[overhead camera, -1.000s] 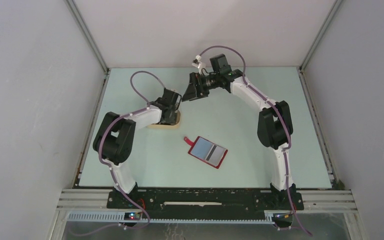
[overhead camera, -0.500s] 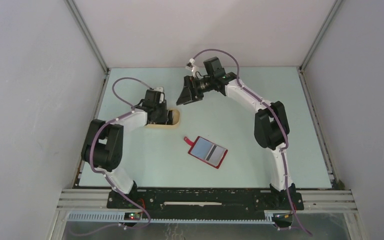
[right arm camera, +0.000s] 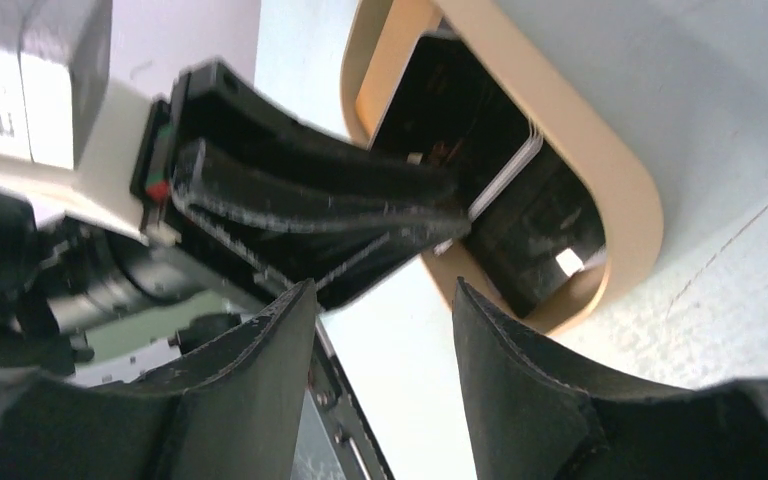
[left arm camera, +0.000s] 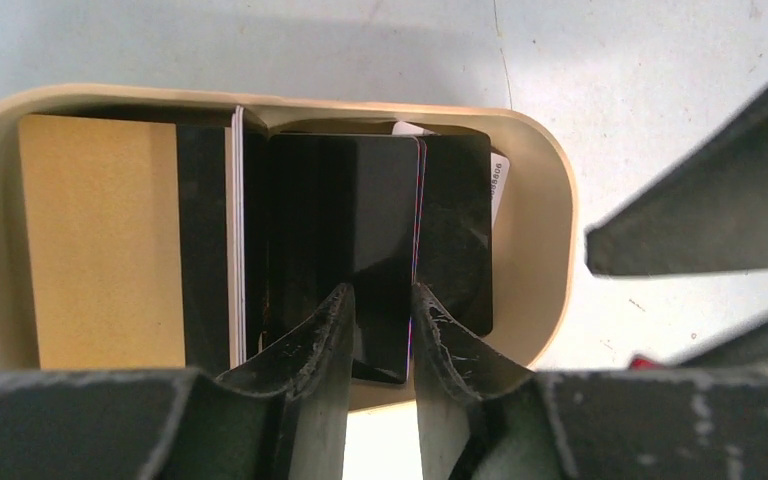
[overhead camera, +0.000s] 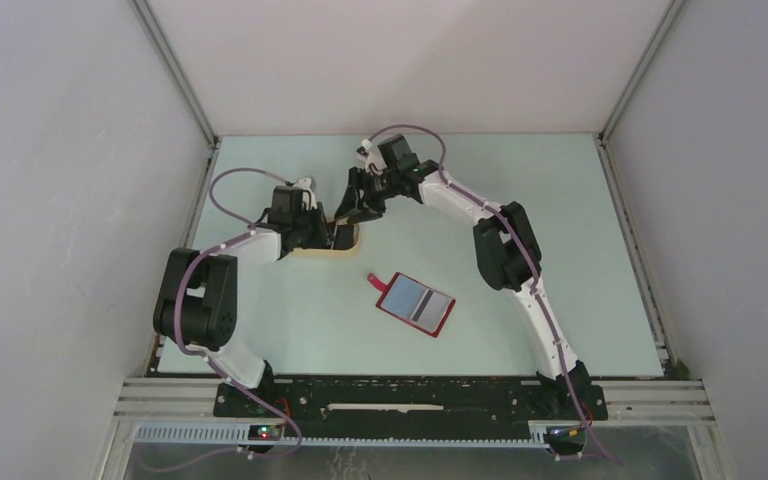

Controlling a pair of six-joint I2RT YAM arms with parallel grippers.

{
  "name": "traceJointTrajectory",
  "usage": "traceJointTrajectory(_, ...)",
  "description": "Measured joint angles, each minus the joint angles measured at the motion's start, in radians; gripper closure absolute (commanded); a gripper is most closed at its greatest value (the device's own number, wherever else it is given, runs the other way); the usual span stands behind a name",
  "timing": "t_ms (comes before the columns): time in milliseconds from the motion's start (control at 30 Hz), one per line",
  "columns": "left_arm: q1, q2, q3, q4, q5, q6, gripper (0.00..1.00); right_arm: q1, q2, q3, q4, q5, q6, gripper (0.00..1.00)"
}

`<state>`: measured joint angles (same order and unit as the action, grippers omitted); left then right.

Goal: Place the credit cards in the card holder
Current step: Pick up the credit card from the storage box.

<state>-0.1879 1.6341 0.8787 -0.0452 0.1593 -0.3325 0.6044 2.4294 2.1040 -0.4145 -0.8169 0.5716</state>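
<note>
Several credit cards lie in a tan oval dish (left arm camera: 550, 220) (overhead camera: 352, 243): an orange-yellow card (left arm camera: 100, 240) with a dark stripe, white card edges (left arm camera: 235, 230) and a dark card (left arm camera: 350, 210). My left gripper (left arm camera: 380, 292) (overhead camera: 338, 232) reaches into the dish, jaws narrowed with a gap left. The dark card's near end shows between the fingertips; a grip does not show. My right gripper (right arm camera: 385, 285) (overhead camera: 352, 208) hovers open and empty at the dish's far end, close to the left fingers (right arm camera: 310, 215). The card holder (overhead camera: 416, 304) lies open, red with grey-blue pockets.
The dish (right arm camera: 610, 190) sits at the table's back left, both grippers crowded over it. The card holder's red pull tab (overhead camera: 373, 279) points toward the dish. White walls enclose the pale green table (overhead camera: 520, 200) on three sides.
The right gripper has swung left and down to the dish and narrowed its jaws. The left arm's elbow shifted left while its gripper stayed at the dish and its jaws closed partway.
</note>
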Motion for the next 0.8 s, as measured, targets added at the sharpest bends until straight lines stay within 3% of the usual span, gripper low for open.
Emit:
traceJointTrajectory(267, 0.023, 0.0, -0.034, 0.026, 0.056, -0.012, 0.7, 0.037, 0.077, 0.164, -0.035, 0.19, 0.086, 0.36)
traceJointTrajectory(667, 0.04, -0.078, -0.074, 0.044, 0.06, -0.017, 0.62, 0.087, 0.077, 0.172, -0.133, 0.375, 0.158, 0.34)
traceJointTrajectory(800, 0.04, -0.172, -0.101, 0.049, 0.061, -0.016, 0.67, 0.101, 0.077, 0.163, -0.152, 0.421, 0.18, 0.33)
